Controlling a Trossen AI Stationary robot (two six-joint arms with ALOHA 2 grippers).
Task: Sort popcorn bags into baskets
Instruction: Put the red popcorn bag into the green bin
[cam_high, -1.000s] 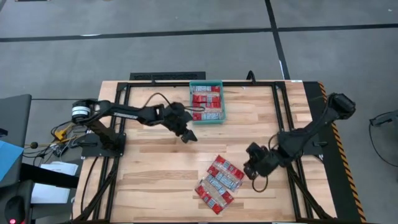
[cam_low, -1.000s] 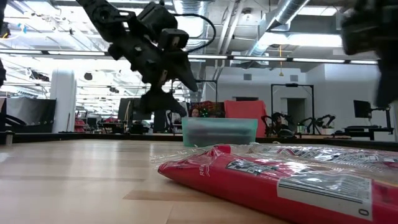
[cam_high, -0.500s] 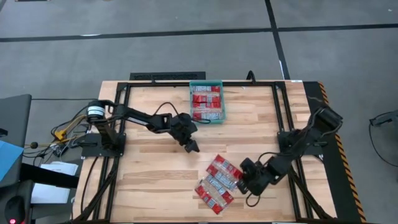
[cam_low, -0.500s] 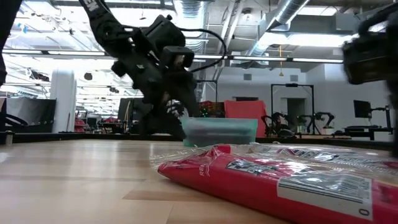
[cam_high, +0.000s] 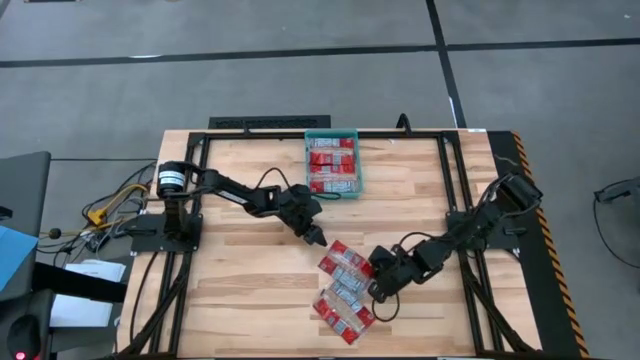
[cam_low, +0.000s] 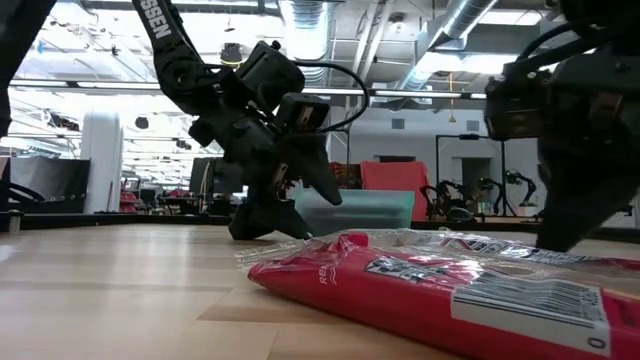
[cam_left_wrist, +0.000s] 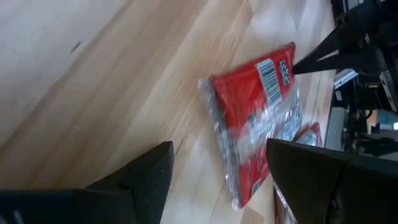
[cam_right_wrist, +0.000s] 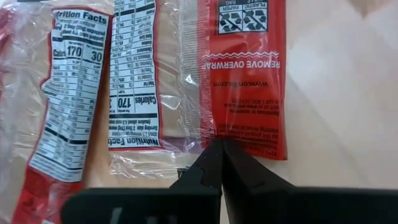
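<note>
**A:** Where's the loose stock relative to the basket (cam_high: 331, 165)?

**B:** Basket sits at the far edge of the table (cam_high: 240, 290), its long axis running far-to-near, red packets lying flat inside. The loose popcorn bags (cam_high: 344, 292) lie in a cluster toward the near side and slightly right of the basket, well apart from it. The cluster is strung out on a diagonal, one end nearer the basket, the other at the near edge.

**A:** Top packet?

**B:** The nearest-to-basket bag (cam_high: 343, 261) lies flat. In the left wrist view its long axis (cam_left_wrist: 255, 118) runs away from the fingers, barcode end farthest.

**A:** Left gripper?

**B:** Left gripper (cam_high: 316, 236) is low over the wood between basket and cluster, just beside that bag's basket-side end. Fingers (cam_left_wrist: 140, 180) spread wide, nothing between them, bag end framed in the gap.

**A:** Right gripper?

**B:** Right gripper (cam_high: 378, 288) is at the cluster's side away from the basket's left wall. Its fingertips (cam_right_wrist: 217, 163) are pressed together to a point at the edge of a red packet (cam_right_wrist: 245, 74); whether film is pinched between them, I cannot tell. Nutrition-panel packets (cam_right_wrist: 106, 81) lie alongside it.
</note>
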